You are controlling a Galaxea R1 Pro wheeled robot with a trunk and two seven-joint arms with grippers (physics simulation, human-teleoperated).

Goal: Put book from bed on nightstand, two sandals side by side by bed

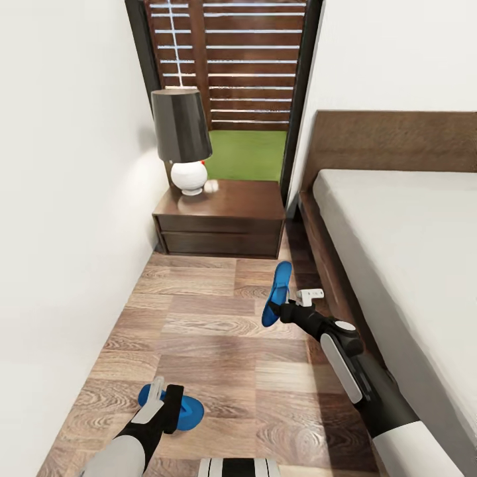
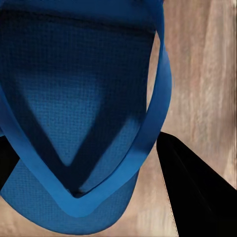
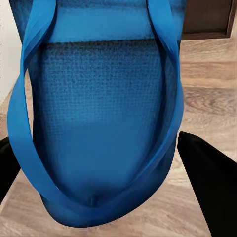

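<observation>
Two blue woven-textured sandals, one clamped in each end effector: left (image 1: 164, 405), right (image 1: 283, 310), over plank floor (image 1: 218, 344).

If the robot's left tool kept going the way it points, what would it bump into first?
The left tool would probably meet the blue sandal first, since its strap and sole lie right ahead between the dark fingers. The wood floor lies behind it. Whether it already touches is hard to tell.

Both sandals (image 1: 276, 292) (image 1: 187, 412) I hold are bright blue with a fine woven grain on the sole. My fingers (image 3: 212, 190) are black, the floor (image 1: 205, 344) is streaky brown wood plank, and the nightstand (image 1: 222, 222) is dark brown under a white-based, charcoal-shaded lamp (image 1: 181, 139).
</observation>
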